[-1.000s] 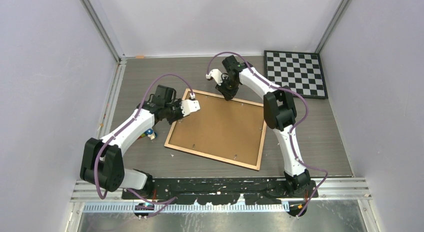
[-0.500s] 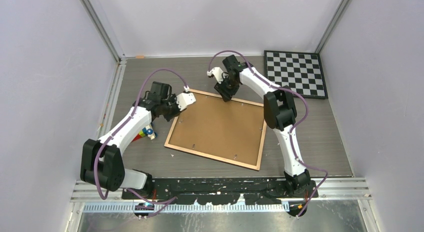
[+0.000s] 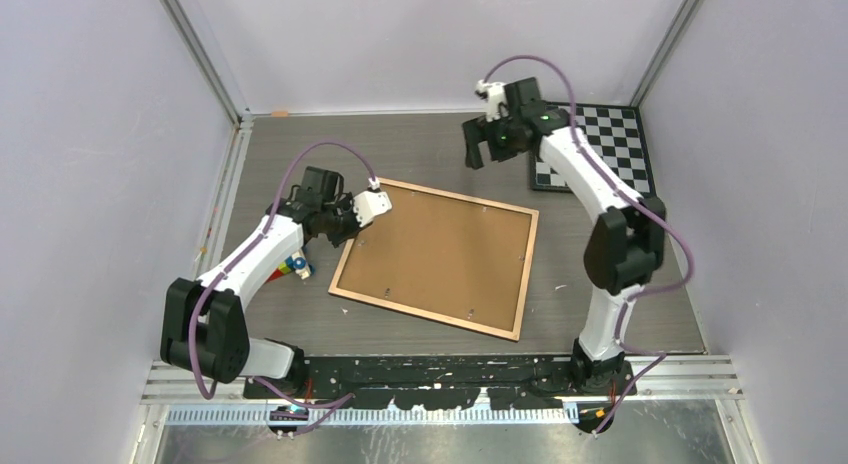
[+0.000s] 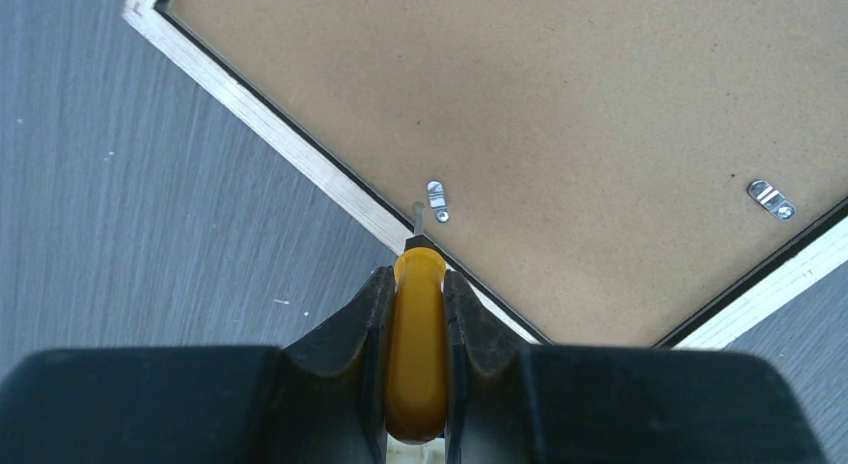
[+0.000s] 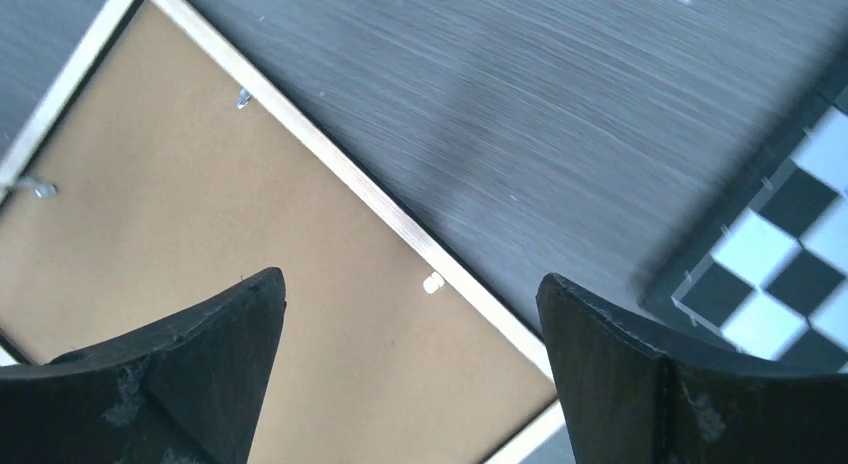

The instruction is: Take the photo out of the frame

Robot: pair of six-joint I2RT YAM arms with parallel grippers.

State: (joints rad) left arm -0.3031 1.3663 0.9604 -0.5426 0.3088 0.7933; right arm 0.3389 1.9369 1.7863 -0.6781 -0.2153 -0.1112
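The frame [image 3: 425, 315] lies face down on the table, its brown backing board [image 3: 440, 254] inside a light wood rim. The photo is hidden under that board. My left gripper [image 3: 350, 222] is at the frame's left edge, shut on a yellow-handled tool [image 4: 418, 344]. The tool's metal tip [image 4: 418, 216] sits just inside the rim [image 4: 300, 149], next to a small metal clip [image 4: 436, 199]. My right gripper [image 3: 482, 144] hangs open above the table beyond the frame's far edge, with nothing between its fingers [image 5: 250, 324]. The right wrist view looks down on the frame's rim [image 5: 340, 164].
A black-and-white checkered board [image 3: 610, 149] lies at the back right, partly under my right arm, and shows at the edge of the right wrist view [image 5: 790, 254]. A small colourful object [image 3: 296, 268] lies beneath my left arm. Another clip [image 4: 772, 198] sits on the backing board.
My right gripper opened wide and lifted away from the frame's far edge toward the back right. The frame's far right corner came into view. My left gripper drew back a little, still holding the tool.
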